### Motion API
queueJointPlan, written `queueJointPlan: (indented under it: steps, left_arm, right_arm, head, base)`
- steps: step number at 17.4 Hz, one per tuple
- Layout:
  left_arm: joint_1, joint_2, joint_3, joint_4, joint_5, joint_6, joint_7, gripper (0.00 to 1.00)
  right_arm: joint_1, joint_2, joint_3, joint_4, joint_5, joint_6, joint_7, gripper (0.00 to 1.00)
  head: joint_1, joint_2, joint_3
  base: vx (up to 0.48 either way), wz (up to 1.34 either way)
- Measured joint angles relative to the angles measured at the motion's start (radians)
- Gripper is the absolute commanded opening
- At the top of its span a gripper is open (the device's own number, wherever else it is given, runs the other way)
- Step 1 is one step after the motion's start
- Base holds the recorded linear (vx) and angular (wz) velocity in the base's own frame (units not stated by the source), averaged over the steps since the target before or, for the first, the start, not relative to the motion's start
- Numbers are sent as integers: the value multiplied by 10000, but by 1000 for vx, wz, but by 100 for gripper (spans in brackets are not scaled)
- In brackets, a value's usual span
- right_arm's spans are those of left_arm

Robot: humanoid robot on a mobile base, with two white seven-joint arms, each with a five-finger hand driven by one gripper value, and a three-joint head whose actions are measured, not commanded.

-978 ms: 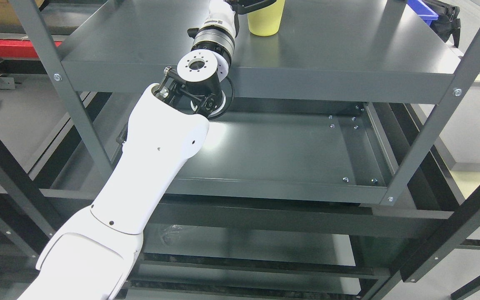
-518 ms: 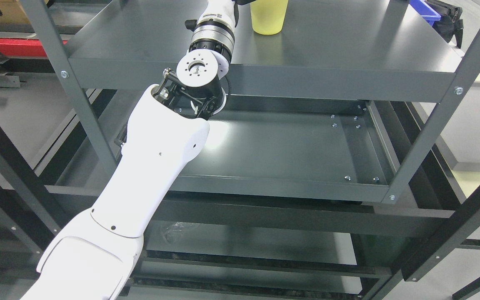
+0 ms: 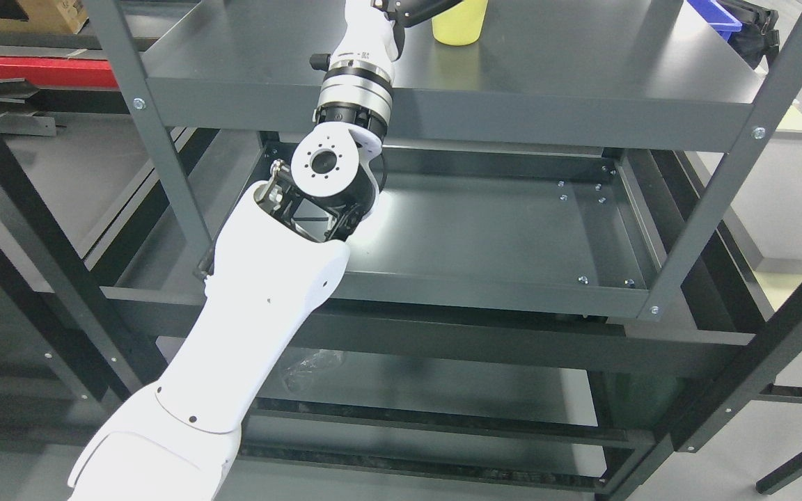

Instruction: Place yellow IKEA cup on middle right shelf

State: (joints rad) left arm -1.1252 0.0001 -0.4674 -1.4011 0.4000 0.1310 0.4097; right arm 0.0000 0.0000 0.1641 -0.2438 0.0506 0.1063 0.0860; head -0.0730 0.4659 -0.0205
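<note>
We see the cup [image 3: 459, 24] upright on the upper shelf [image 3: 582, 76], cropped by the top edge. Our left hand [image 3: 418, 8] is beside it, mostly out of frame; we cannot tell its grip.

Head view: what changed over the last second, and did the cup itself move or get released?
Mostly the camera moved: the whole shelf unit has shifted in the picture, so the yellow cup now sits nearer the top edge. It stands upright on the same shelf, as before. The left hand stays beside the cup, largely cut off by the top edge, so grip or release cannot be judged. The lower shelf stays bare.
</note>
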Motion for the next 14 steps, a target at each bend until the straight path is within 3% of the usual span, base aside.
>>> queueJointPlan:
  steps: [8, 14]
  left_arm:
    - [1490, 0, 112, -909, -374, -2168, -1276, 99]
    - [3541, 0, 180, -1370, -479, -2938, -1743, 99]
  right_arm:
    - [2, 0, 0, 0, 0, 0, 0, 99]
    - [-1, 0, 0, -1, 0, 0, 0, 99]
  head:
    - [0, 0, 0]
    - [0, 0, 0]
  base:
    - [-135, 66]
    - [-155, 310]
